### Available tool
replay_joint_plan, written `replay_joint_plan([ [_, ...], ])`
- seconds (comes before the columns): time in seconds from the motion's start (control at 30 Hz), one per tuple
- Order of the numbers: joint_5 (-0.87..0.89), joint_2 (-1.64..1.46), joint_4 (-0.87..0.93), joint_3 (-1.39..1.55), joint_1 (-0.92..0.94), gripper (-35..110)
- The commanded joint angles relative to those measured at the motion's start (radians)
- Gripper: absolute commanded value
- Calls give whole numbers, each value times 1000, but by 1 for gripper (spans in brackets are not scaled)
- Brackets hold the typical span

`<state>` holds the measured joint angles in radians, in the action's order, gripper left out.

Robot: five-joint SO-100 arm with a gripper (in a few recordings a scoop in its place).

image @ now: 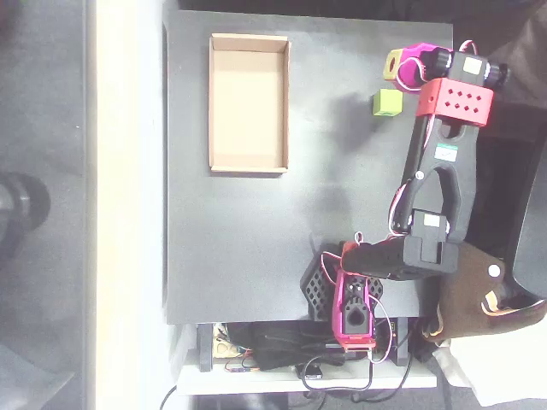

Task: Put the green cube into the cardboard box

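Note:
The green cube (387, 103) is small and lime-coloured, and it rests on the black table (256, 222) at the upper right. The magenta gripper (400, 67), with a yellow-green patch at its tip, hangs just beyond the cube toward the top edge of the picture. It holds nothing that I can see. From above, its fingers cannot be told apart, so whether it is open or shut is unclear. The cardboard box (248, 158), a shallow tan tray, lies at the upper left with nothing in it, well to the left of the cube.
The arm's red wrist block (457, 101) and black links (440, 196) run down the right side to the base (355, 299) at the table's near edge. Cables (282, 354) bunch below that edge. A brown bag (479, 295) sits off the table at the lower right.

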<state>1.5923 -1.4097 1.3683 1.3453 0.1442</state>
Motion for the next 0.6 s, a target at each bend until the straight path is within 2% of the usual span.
replay_joint_plan([
  [0.0,106,21,-5,6,-21,37],
  [0.57,106,184,-5,6,-8,37],
])
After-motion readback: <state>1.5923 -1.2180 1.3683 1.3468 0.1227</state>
